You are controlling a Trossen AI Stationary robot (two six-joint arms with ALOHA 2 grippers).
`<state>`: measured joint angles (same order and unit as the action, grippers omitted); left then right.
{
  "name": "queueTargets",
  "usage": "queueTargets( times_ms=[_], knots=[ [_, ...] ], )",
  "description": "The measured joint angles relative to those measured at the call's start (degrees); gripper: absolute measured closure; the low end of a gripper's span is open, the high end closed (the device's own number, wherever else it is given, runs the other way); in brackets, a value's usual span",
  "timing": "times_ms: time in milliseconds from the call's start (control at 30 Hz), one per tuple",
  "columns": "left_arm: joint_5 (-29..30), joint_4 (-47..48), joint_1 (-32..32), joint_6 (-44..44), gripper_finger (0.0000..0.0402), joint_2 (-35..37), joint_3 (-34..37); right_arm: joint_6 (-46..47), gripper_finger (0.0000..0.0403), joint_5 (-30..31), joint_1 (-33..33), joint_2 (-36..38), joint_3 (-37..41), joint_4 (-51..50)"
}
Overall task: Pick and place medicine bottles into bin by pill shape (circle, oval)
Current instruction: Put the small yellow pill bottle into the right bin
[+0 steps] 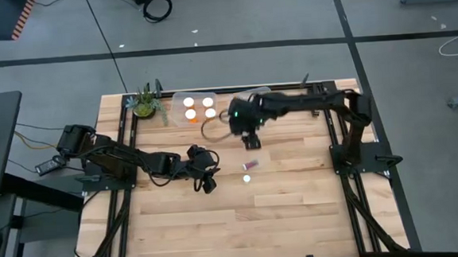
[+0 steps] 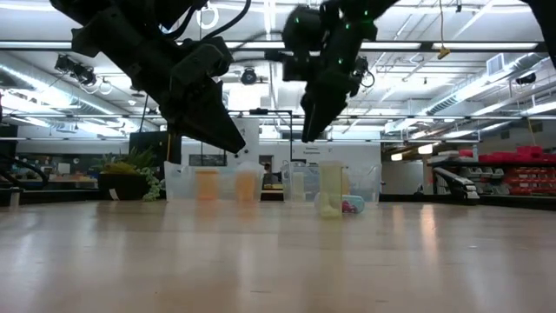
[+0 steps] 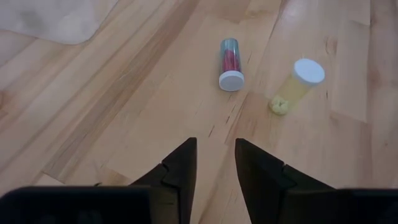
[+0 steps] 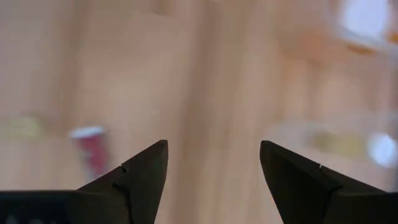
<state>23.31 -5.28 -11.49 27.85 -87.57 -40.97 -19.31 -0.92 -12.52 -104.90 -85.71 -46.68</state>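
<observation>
From overhead I see my left gripper (image 1: 209, 181) hanging above the table's middle, fingers slightly parted and holding nothing. Just right of it two loose medicine bottles show only as specks; the left wrist camera resolves them: a red-filled bottle (image 3: 229, 63) lying on its side and a yellow bottle (image 3: 300, 84) standing upright beside it. Four orange bottles (image 1: 189, 103) sit in the clear bin (image 1: 175, 100) at the far edge. My right gripper (image 1: 251, 141) hovers beyond the loose pair, fingers spread wide and empty.
</observation>
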Motion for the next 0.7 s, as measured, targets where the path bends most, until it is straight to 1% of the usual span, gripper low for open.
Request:
queueTargets(
  times_ms=[233,367,500,567,700],
  knots=[
    [0.00,0.70,-0.02,0.05,0.0278,0.00,0.00,0.73,0.0141,-1.23,12.10,0.00,0.00,0.03],
    [-0.44,2.54,-0.02,0.51,0.0281,0.00,0.00,1.27,0.0141,-1.24,17.09,0.00,0.00,0.78],
    [-2.25,6.17,-0.02,2.33,0.0285,0.00,0.00,2.92,0.0141,-1.23,20.16,0.00,0.00,1.80],
    [-2.54,7.61,-0.04,2.61,0.0284,0.00,0.02,3.25,0.0141,-1.23,20.97,0.04,1.28,3.75],
    [0.57,8.81,-0.99,2.76,0.0287,1.94,0.01,4.04,0.0141,-0.99,21.49,0.00,6.03,8.51]
  ],
)
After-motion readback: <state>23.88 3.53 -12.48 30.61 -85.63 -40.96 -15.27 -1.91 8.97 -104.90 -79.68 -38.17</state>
